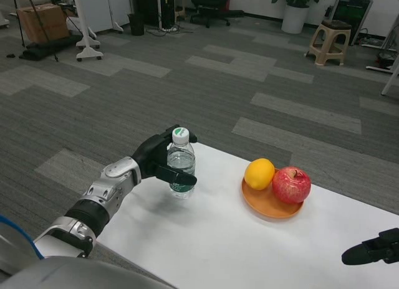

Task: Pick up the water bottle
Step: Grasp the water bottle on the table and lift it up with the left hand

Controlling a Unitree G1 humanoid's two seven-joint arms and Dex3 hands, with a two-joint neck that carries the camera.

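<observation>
— How was the left hand (163, 162) found?
— Wrapped around the water bottle (181, 164), which was held upright, cap on top, just clear of the counter (206, 239).
— And the right hand (372, 249)?
— Well apart at the near edge, fingers seemingly curled on nothing; no reach was needed.
</observation>
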